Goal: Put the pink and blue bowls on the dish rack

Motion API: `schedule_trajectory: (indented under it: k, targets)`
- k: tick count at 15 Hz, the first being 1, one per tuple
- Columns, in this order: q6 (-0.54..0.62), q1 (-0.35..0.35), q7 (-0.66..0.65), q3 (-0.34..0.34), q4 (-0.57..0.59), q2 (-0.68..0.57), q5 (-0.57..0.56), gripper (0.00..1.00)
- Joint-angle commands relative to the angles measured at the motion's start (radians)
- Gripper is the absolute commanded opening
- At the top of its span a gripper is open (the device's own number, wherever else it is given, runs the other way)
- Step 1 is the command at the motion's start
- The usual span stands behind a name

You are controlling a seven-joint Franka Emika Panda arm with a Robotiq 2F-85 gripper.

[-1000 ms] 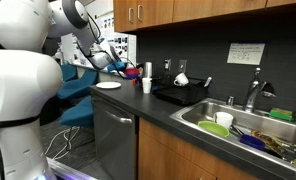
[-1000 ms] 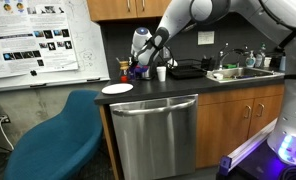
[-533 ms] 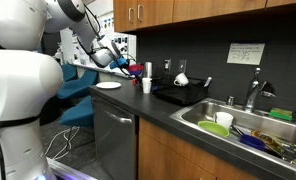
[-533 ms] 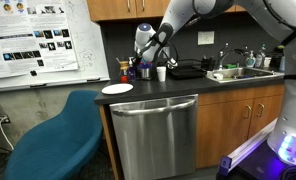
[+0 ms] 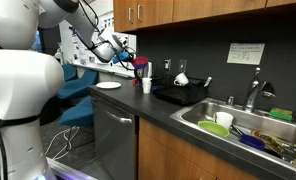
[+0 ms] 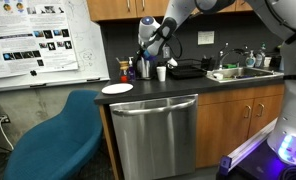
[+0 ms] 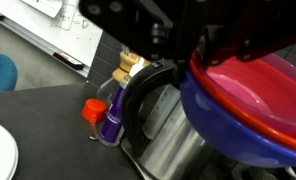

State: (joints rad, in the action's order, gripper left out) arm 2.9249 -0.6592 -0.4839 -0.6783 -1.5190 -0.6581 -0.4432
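In the wrist view the pink bowl sits nested inside the blue bowl. My gripper comes in from the top and is shut on their rim. In both exterior views the gripper holds the stacked bowls in the air above the far end of the counter. The black dish rack stands on the counter beside the sink, well apart from the gripper.
A white plate and a white cup stand on the counter. A steel kettle and small bottles are below the bowls. The sink holds a pale green bowl and dishes.
My gripper has risen from the counter with the stacked bowls in it, moving up and slightly towards the rack side.
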Motion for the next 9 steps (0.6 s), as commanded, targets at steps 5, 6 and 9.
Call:
schedule_trajectory:
  k: [5,6,9]
  targets:
    - [0.006,-0.047,-0.117,-0.109,-0.078,0.049,0.01,0.03]
    - [0.007,-0.046,-0.131,-0.116,-0.082,0.047,0.016,0.03]
    - [0.002,-0.041,-0.173,-0.14,-0.099,0.045,0.034,0.03]
